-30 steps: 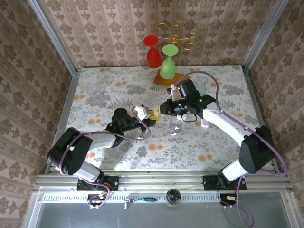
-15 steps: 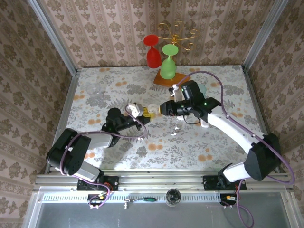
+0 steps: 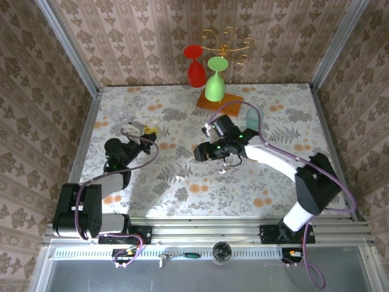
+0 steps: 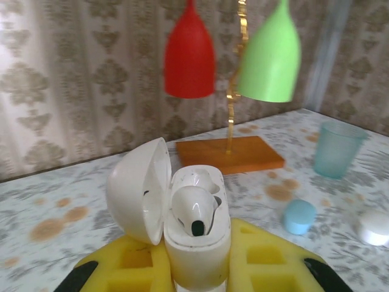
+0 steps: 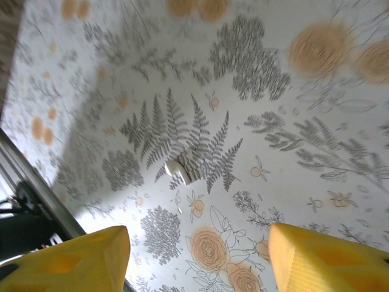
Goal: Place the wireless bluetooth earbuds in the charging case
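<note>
Over toward the far-left corner of the tabletop (image 3: pixel 273 182), the left gripper (image 3: pixel 138 130) is clamped on the white charging case (image 4: pixel 197 246), held upright between its yellow fingers (image 4: pixel 267 267). The lid (image 4: pixel 138 190) is swung open to the left. One white earbud (image 4: pixel 193 210) sits in a seat of the case, its dark tip facing the wrist camera. The right gripper (image 5: pixel 197 255) hangs over the middle of the tabletop with its jaws spread wide and nothing between them. Below it a loose earbud (image 5: pixel 178 172) lies on the fern-patterned surface, a little toward the near edge, touching neither finger. From above, a small white piece (image 3: pixel 223 169) lies just beside the right arm, too small to tell what it is. At the far edge stands an orange-based gold rack (image 4: pixel 234 152) with a red glass (image 4: pixel 189 55) and a green glass (image 4: pixel 271 58) hanging from it, and a pale teal cup (image 4: pixel 339 148) is near it.
</note>
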`<state>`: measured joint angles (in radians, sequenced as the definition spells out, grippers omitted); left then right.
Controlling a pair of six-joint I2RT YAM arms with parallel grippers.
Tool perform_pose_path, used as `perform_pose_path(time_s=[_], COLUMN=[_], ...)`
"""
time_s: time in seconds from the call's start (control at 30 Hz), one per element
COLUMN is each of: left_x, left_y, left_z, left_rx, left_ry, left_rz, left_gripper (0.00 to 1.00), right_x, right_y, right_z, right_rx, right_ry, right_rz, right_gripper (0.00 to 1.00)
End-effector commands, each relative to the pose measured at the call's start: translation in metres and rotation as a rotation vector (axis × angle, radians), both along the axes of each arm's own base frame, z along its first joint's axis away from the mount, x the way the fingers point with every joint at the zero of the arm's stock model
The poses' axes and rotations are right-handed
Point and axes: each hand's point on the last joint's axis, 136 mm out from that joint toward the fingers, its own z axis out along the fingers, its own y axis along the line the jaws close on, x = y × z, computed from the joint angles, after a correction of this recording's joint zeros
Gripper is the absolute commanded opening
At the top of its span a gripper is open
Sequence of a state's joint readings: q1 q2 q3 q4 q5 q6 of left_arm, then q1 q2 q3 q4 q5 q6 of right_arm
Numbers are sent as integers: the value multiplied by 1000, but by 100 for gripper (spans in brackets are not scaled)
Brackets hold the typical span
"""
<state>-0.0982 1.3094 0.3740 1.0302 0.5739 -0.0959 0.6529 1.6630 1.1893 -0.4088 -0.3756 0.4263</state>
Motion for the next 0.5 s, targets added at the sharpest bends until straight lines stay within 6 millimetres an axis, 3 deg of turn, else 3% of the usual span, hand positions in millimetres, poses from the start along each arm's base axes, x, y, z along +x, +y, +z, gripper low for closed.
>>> perform_pose_path(time_s=[0.0, 0.27, 0.47], left_x=[7, -1, -4], left_y=[21, 32, 33], left_z=[32, 68, 70], left_rx=[-63, -160, -151], left_ry=[-40, -86, -77], left_rz=[75, 100, 104], left_gripper=[0, 0, 0], right_x=[-6, -10, -10], right_y=[25, 76, 99], right_z=[-13, -55, -75], right_rx=[-9, -19, -26], right_ry=[41, 146, 194], right_rz=[86, 212, 276], right_gripper=[65, 58, 55])
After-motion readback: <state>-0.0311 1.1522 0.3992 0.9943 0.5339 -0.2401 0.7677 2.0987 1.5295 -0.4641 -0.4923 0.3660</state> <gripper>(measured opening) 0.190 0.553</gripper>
